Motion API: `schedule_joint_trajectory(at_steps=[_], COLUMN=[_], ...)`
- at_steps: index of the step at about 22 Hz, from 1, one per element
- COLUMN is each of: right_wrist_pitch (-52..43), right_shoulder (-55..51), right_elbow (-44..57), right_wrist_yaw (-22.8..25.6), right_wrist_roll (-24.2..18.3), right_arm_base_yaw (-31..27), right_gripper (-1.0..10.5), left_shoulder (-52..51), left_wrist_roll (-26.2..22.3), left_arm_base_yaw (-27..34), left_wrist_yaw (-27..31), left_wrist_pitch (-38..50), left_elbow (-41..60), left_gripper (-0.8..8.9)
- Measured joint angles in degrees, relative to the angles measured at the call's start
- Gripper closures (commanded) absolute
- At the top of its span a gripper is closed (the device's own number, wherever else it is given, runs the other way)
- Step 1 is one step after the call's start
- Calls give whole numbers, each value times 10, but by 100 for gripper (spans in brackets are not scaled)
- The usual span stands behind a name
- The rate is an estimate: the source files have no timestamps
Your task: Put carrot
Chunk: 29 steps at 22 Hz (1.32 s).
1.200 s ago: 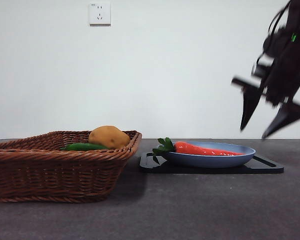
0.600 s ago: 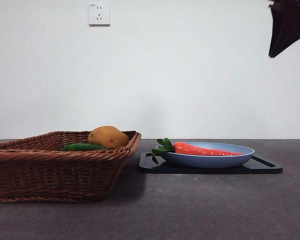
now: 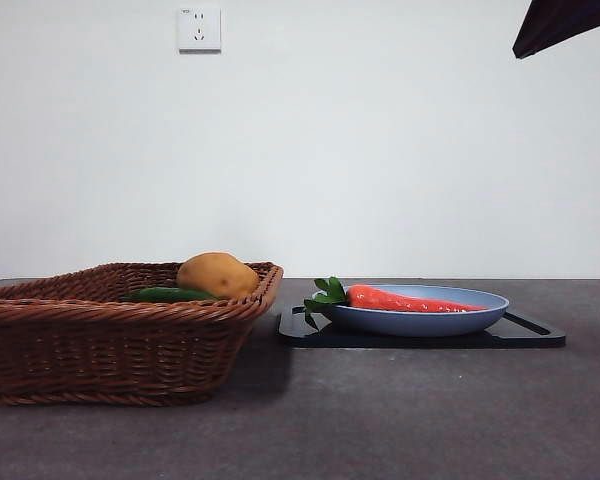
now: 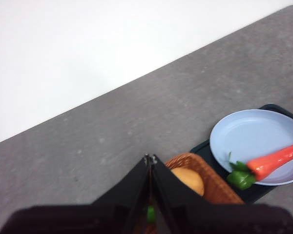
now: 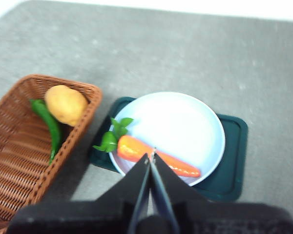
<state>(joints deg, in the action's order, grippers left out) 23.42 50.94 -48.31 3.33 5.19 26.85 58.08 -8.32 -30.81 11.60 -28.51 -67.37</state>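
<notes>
long orange-red carrot lying in light blue round plate on black tray; tan potato, green chili pepper in brown wicker basket beside. right gripper, left gripper high above, jaws together, empty.

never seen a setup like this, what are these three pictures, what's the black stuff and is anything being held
This is a robot with two arms at a table. One picture looks level across the table; the other two come from cameras on each arm's wrist, looking down. The black wedges are the grippers: the left gripper and the right gripper, both shut and empty, high above the table. On the table a wicker basket holds a potato and a green chili pepper. Beside it a blue plate sits on a dark tray, with the carrot lying on the plate, leaves toward the basket.
</notes>
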Motion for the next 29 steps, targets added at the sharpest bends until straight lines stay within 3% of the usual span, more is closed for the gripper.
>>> schedule_joint_trajectory(at_steps=[3, 9, 15, 29], right_wrist_pitch=[-76, -167, -172, -171], right_shoulder=[-85, -193, -195, -195], right_elbow=[100, 243, 252, 252], right_wrist_yaw=[58, 73, 74, 74], right_wrist_roll=[2, 2, 2, 2], right_arm_base_yaw=[54, 97, 99, 99], right_gripper=[944, 944, 943, 943], left_shoulder=[-120, -329, -379, -369], left_wrist_roll=[0, 49, 83, 90], left_arm_base_yaw=[4, 4, 4, 4], left_wrist_yaw=[0, -59, -59, -59], left_wrist_pitch=[49, 63, 47, 45], left_elbow=[134, 347, 365, 365], left_gripper=[807, 807, 805, 805])
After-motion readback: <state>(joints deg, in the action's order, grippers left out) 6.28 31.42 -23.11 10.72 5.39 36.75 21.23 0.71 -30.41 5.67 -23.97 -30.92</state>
